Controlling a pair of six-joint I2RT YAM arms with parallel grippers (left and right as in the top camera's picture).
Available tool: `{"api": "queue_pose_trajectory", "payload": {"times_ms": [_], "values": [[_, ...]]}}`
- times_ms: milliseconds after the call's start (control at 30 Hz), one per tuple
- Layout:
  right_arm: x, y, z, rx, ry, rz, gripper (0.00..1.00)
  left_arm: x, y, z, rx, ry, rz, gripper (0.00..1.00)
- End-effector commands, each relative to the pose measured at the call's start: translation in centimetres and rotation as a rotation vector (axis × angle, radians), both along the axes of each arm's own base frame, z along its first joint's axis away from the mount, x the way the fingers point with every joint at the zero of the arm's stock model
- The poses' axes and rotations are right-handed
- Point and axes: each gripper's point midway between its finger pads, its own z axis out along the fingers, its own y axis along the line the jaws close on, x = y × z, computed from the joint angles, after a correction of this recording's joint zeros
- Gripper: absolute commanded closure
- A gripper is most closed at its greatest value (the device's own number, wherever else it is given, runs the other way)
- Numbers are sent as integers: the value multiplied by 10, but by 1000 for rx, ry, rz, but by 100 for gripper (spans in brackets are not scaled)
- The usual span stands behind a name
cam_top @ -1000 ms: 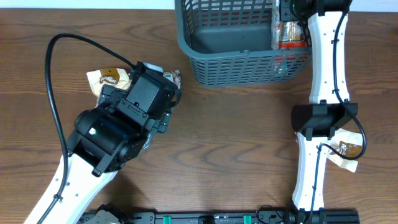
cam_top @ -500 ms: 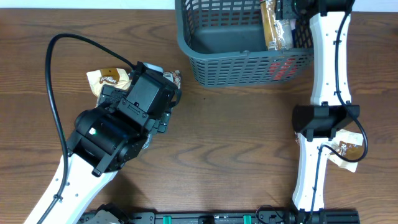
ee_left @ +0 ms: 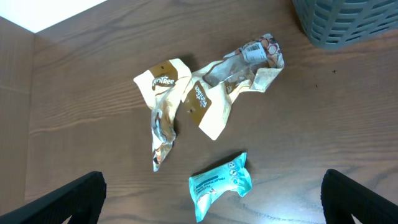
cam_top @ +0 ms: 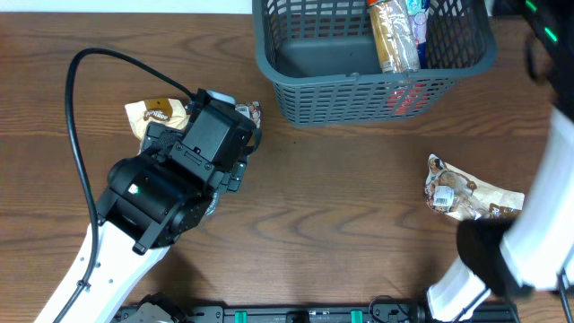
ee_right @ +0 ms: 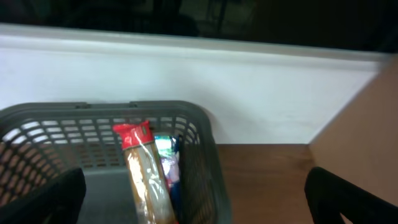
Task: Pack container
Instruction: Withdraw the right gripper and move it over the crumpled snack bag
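The dark grey-blue slotted container (cam_top: 296,85) stands at the table's far edge. A long brown snack packet with a red end (cam_top: 395,38) leans inside it at the right, next to a blue-green packet (cam_top: 419,18). In the right wrist view the container (ee_right: 208,168) and the long packet (ee_right: 146,180) lie below my right gripper (ee_right: 193,208), which is open and empty. My left gripper (ee_left: 214,202) is open over a teal packet (ee_left: 221,182), with two crumpled beige packets (ee_left: 165,106) beyond it.
A brown and white snack packet (cam_top: 471,199) lies on the wood table at the right. My right arm (cam_top: 547,206) is blurred along the right edge. My left arm (cam_top: 170,193) and its black cable cover the left packets. A container corner (ee_left: 348,25) shows.
My right gripper has let the long packet go in the container and the arm has swung out to the right, uncovering the packet on the table. The left arm has not moved.
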Motion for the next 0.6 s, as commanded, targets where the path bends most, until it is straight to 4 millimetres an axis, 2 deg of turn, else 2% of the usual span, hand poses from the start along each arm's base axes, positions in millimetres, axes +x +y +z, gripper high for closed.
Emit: {"api": "queue_pose_trajectory", "payload": {"times_ms": [0, 100, 133, 200, 367, 567], "values": [[-11, 0, -21, -51, 103, 34, 1, 2, 3, 1, 20, -5, 8, 1], [-37, -15, -48, -70, 246, -48, 1, 2, 3, 1, 20, -5, 8, 1], [-39, -24, -51, -56, 257, -113, 1, 2, 3, 1, 20, -5, 8, 2], [-40, -36, -58, 12, 265, -208, 1, 2, 3, 1, 20, -5, 8, 1], [-39, -61, -77, 51, 319, -340, 1, 0, 4, 0, 27, 5, 7, 1], [-47, -95, -112, 197, 395, -544, 1, -3, 6, -2, 37, 19, 8, 1]]}}
